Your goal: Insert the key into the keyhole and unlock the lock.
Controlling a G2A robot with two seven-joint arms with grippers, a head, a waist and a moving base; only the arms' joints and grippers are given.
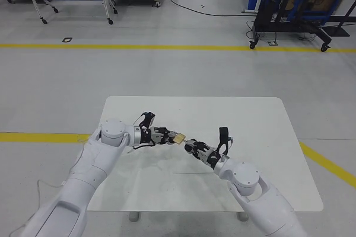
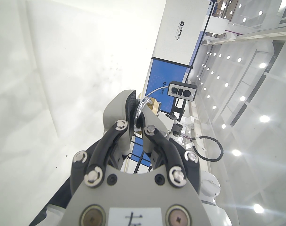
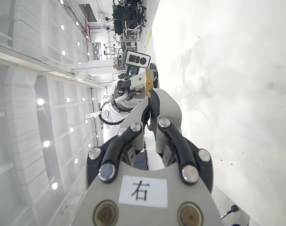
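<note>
Plainly the left gripper (image 2: pixel 139 109), bearing a white label (image 2: pixel 135 216), clamps the lock (image 2: pixel 154 103).

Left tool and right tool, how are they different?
The left tool pinches the lock by its silver loop; the right tool is shut at its brass end, contents hidden. The left tool points straight across; the right tool slants in from the near side. Both meet above the white table.

Lock (image 2: pixel 154 104) in plain view at left hand (image 2: pixel 138 103)
</note>
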